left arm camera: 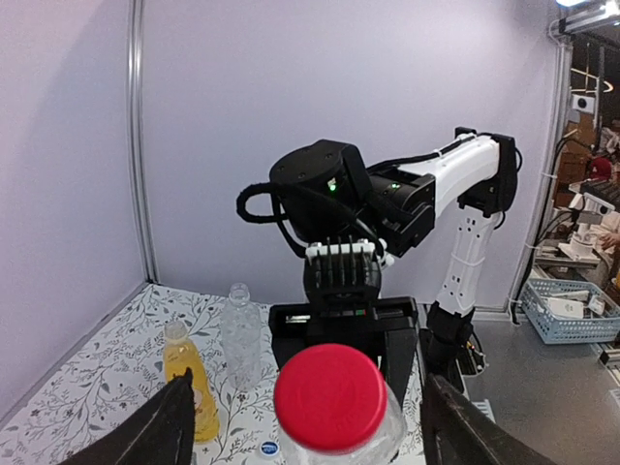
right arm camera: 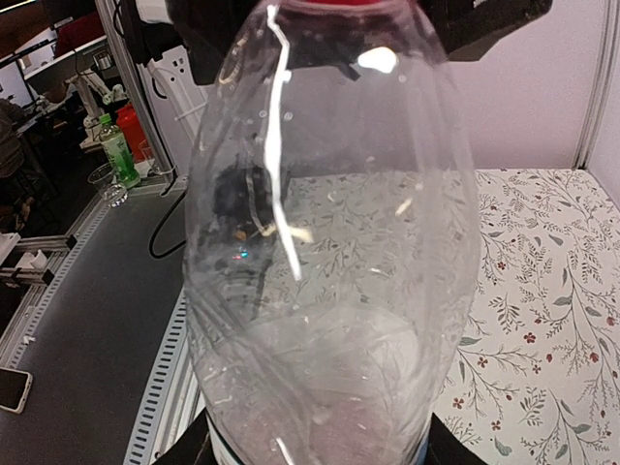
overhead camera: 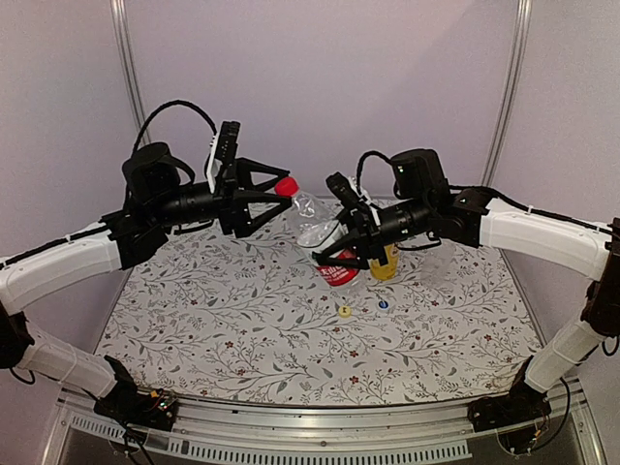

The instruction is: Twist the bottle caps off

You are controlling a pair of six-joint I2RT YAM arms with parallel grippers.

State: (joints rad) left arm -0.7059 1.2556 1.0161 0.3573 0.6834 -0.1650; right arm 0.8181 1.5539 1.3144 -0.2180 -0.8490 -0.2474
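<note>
Two claws meet at one bottle above a flowery table

The table wears a white cloth printed with little leaves and red flowers. Pale walls and shiny metal posts stand behind it, and in the left wrist view a blue basket sits at the right edge. In the middle of the top view the right claw is squeezed onto the clear bottle with the red label and holds it tilted. The left claw is spread wide, one finger on each side of the red cap, not touching it. The yellow cap and blue cap lie loose on the cloth below the bottle. The yellow drink bottle and the plain clear bottle stand nearby with no caps
</note>
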